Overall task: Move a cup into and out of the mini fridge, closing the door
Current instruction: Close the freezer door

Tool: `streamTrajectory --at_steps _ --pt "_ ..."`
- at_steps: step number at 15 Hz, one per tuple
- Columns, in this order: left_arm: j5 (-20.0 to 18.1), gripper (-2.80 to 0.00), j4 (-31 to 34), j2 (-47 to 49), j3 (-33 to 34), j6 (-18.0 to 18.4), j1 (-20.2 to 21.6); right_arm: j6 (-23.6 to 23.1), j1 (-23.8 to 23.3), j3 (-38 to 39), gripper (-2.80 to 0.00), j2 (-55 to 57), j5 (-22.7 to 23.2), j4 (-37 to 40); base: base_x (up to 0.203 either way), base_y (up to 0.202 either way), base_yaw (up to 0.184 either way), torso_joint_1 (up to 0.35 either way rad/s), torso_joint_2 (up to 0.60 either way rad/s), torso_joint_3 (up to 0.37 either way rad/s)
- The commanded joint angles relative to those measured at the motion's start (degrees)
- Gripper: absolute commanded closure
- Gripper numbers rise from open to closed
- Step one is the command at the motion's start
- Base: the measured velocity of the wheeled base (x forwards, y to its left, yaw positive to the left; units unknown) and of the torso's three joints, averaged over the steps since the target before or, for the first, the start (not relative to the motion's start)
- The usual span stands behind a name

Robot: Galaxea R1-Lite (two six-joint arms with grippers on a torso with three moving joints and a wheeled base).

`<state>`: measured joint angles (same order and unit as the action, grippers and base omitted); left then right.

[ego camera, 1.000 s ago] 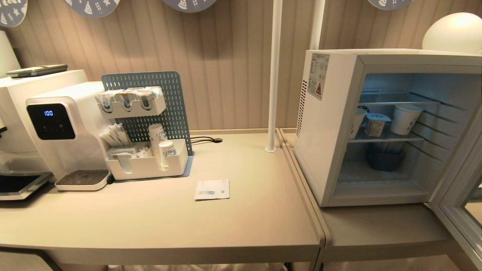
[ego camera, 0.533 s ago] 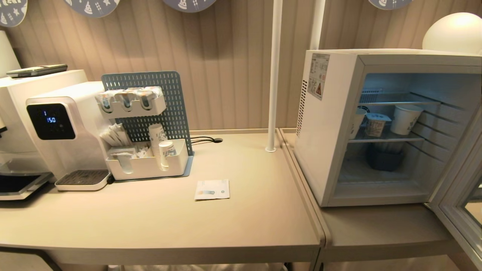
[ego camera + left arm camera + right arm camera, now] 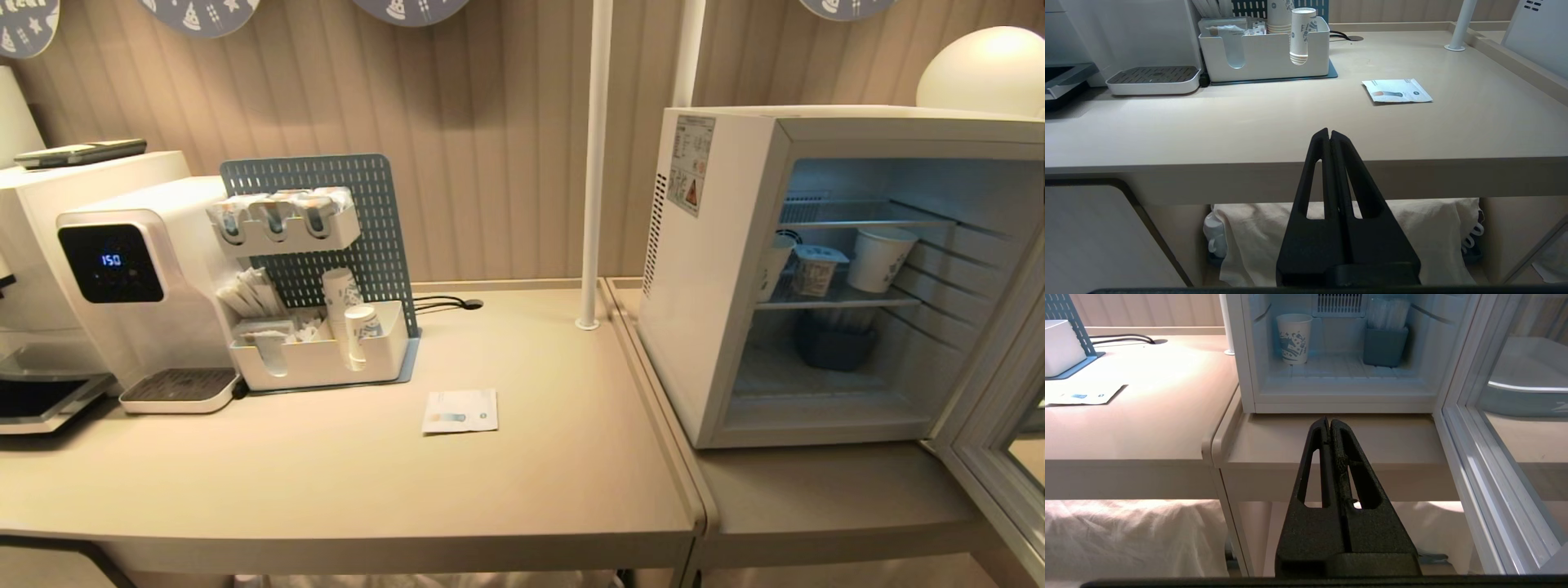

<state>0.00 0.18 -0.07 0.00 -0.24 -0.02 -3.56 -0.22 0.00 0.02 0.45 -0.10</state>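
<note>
my right claw [image 3: 1329, 424] is pressed together, empty, low at the counter [image 3: 1331, 441] edge facing the mini fridge [image 3: 718, 269]. nothing has shifted but the dispenser readout [image 3: 111, 260]; the cup [image 3: 814, 270] waits mid-right on the shelf, door [image 3: 992, 408] open.

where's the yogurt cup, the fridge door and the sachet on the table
cup [image 3: 813, 272], head view, its front wall, on the fridge's middle shelf
door [image 3: 1470, 457], right wrist view, lower frame, swung open
sachet [image 3: 460, 411], head view, its middle, flat on the table
</note>
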Motion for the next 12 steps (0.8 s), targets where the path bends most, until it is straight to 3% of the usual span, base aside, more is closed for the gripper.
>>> streamTrajectory --at_steps 1,12 --pt "0.00 0.00 -0.01 0.07 0.00 -0.02 0.02 -0.05 0.04 0.35 0.00 0.06 0.07 0.01 -0.065 0.000 0.001 0.009 0.01 0.001" --pt "0.00 0.00 -0.01 0.07 0.00 -0.02 0.02 0.04 0.04 0.35 0.00 0.06 0.07 0.01 -0.190 0.000 0.000 0.002 0.00 0.002"
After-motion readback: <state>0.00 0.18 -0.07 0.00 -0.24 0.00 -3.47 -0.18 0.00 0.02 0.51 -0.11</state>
